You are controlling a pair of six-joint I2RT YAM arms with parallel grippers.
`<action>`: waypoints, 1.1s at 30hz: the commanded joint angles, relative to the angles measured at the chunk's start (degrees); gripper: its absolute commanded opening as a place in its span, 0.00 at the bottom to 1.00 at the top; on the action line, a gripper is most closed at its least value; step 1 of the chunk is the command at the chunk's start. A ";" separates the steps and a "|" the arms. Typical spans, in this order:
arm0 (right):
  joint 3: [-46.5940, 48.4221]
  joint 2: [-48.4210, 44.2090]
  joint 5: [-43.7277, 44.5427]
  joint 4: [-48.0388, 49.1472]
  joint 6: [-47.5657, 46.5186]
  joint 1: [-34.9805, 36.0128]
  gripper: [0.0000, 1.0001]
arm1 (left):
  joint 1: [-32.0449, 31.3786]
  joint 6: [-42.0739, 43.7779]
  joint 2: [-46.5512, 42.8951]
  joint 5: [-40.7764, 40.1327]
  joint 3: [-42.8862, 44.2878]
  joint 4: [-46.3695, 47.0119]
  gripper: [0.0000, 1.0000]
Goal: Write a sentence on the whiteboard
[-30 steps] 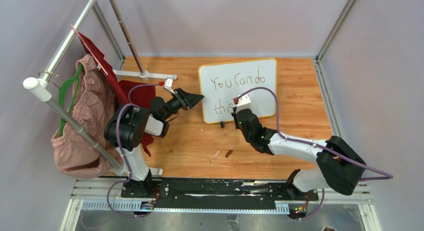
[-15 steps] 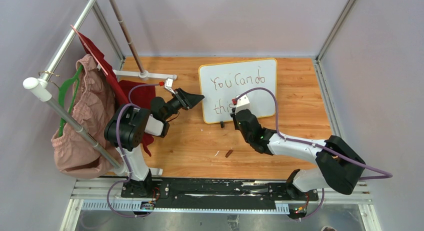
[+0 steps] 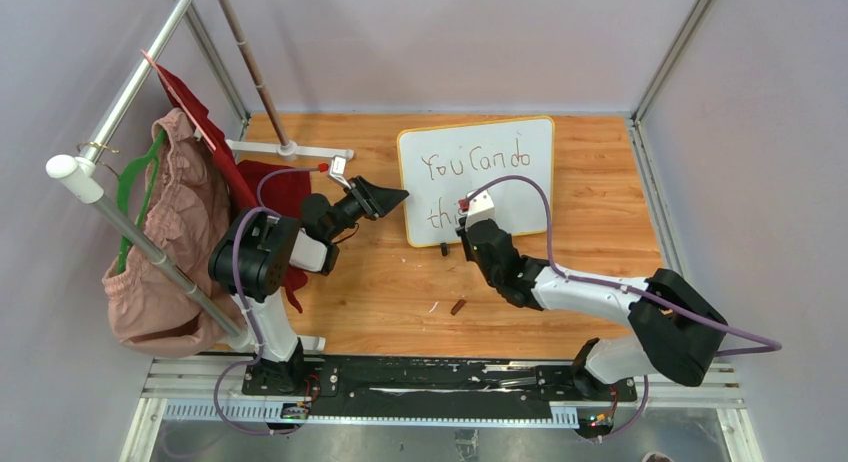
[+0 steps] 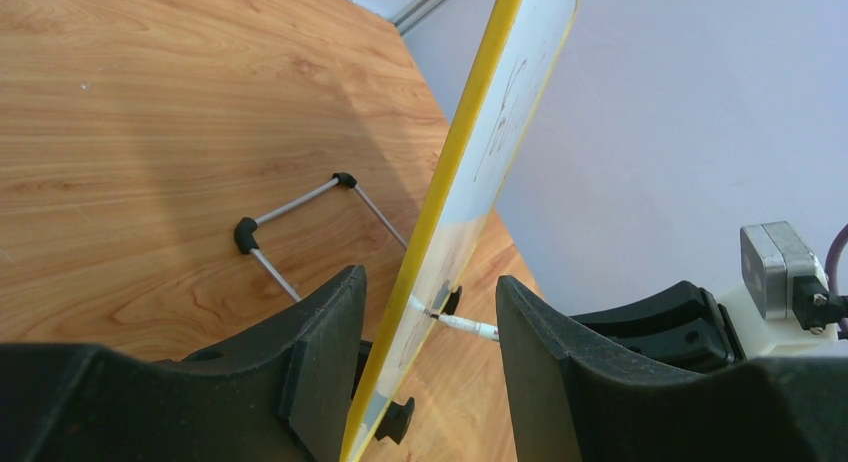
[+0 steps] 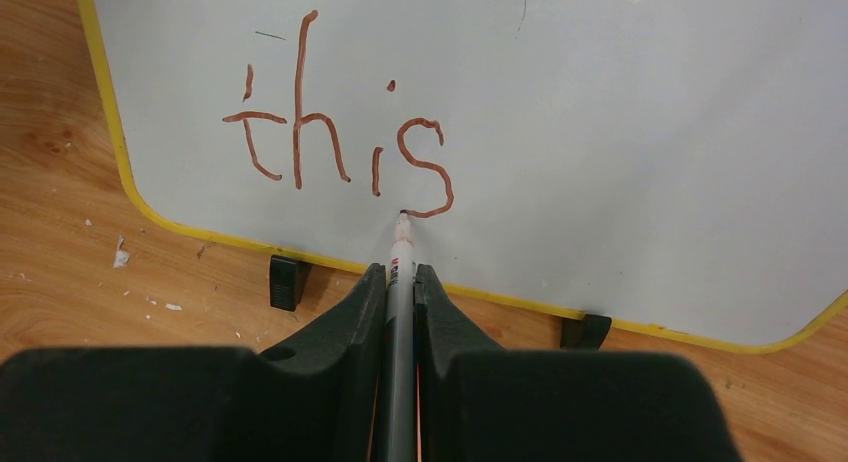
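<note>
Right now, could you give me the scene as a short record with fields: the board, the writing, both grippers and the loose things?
whiteboard: stands tilted on the wooden table, on black clip feet
sentence: "You Can do" above, "this" below; no full stop visible
right gripper: shut on a marker, tip touching the end of the "s"
left gripper: open, fingers either side of the board's edge
loose item: small dark cap-like piece in front of the board
left side: pink garment hangs there
</note>
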 commanded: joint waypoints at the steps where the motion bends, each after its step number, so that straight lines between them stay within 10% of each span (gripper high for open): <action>1: 2.17 0.71 -0.40 0.59 0.32 1.03 0.00 | -0.35 0.21 0.17 0.06 -0.27 2.55 0.56; 17: 1.73 -2.79 0.23 -1.01 -0.02 1.30 0.00 | -0.35 0.28 0.19 0.08 -0.31 2.56 0.56; 33: -8.63 -34.38 1.72 -15.59 -0.80 1.31 0.00 | -0.35 0.46 -0.35 -0.26 -0.64 2.28 0.63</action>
